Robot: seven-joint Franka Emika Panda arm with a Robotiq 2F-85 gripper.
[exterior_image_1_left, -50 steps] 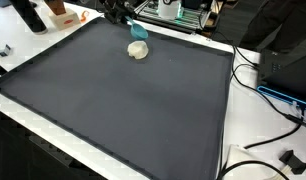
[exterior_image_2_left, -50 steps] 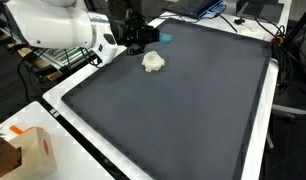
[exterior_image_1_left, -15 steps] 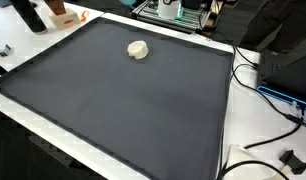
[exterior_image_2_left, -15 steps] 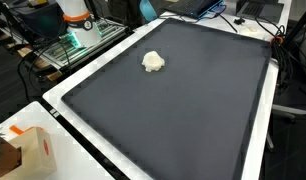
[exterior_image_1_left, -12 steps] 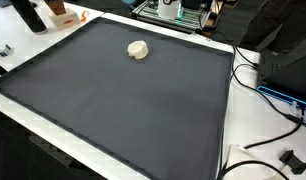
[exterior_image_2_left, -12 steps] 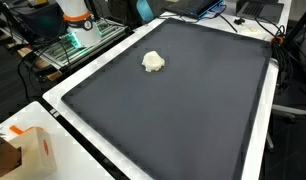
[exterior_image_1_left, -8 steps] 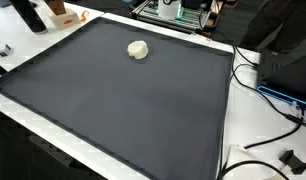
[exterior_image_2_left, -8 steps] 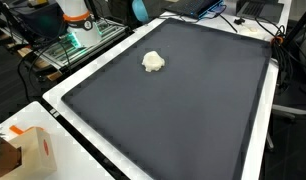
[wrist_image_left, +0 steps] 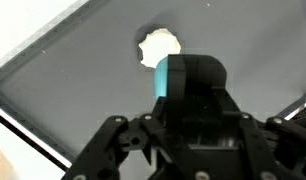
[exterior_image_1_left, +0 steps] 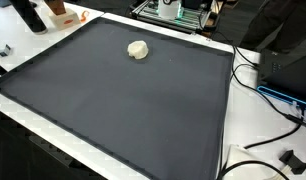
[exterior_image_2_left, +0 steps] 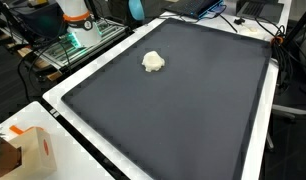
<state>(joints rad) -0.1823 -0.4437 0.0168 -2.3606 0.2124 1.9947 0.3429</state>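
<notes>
Across a white bench (exterior_image_1_left: 229,135) lies a big dark mat (exterior_image_1_left: 123,100), seen in both exterior views. High over it, in the wrist view, the black jaws hang clear of the surface. A crumpled cream lump (exterior_image_1_left: 139,49) rests on the mat near one edge, below the jaws and apart from them. The jaws are half open, pinching a small teal piece (wrist_image_left: 162,78).
</notes>
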